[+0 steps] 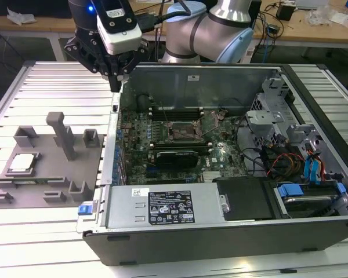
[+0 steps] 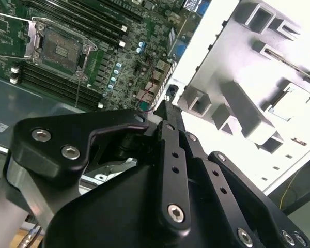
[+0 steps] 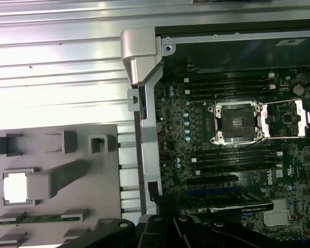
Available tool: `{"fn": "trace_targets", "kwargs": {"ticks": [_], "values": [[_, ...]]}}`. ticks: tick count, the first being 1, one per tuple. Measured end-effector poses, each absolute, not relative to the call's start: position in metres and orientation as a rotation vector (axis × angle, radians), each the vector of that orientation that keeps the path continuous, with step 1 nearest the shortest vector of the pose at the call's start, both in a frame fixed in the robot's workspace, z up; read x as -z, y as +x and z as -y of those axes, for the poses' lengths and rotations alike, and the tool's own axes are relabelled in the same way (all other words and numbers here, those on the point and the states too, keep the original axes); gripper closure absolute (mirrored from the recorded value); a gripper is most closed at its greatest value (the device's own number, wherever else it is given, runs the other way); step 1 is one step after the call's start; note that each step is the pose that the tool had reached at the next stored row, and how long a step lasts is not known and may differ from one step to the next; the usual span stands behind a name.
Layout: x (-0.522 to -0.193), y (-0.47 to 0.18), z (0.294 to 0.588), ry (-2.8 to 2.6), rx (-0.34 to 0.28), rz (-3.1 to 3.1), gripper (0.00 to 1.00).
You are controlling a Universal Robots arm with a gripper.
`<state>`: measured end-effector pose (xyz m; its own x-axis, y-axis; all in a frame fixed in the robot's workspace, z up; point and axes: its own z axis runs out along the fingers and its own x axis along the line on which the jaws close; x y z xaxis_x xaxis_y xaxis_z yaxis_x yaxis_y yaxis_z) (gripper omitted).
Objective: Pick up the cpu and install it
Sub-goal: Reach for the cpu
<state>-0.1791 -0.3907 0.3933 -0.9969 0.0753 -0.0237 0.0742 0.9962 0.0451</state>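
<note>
The work stands at its very first step, as I judge it: the cpu point(image 1: 22, 163) is not yet picked up and lies flat in a square recess of the grey fixture point(image 1: 90, 174) on the ribbed worktop point(image 1: 46, 243), toward the exterior view's left. The gripper point(image 1: 117, 87) hangs high over the far end of the computer case point(image 1: 220, 231) wall, well apart from the chip, its fingers drawn together on nothing. Getting hold of the chip would call for crossing to the fixture, spreading the fingers and coming down squarely over its thin edges, clear of the upright blocks point(image 1: 62, 133) nearby. In the first wrist view the fixture also carries a narrow green strip point(image 3: 39, 218) near the cpu point(image 3: 15, 187). Inside the case, the motherboard's socket point(image 3: 236, 121) stands empty with its metal plate point(image 3: 287, 119) swung aside.
</note>
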Motion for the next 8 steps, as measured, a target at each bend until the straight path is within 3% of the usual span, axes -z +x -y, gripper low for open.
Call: {"fn": "trace_targets", "kwargs": {"ticks": [8], "values": [[-0.3933,-0.1882,0.3902,0.117,-0.069,-3.113,0.89]]}}
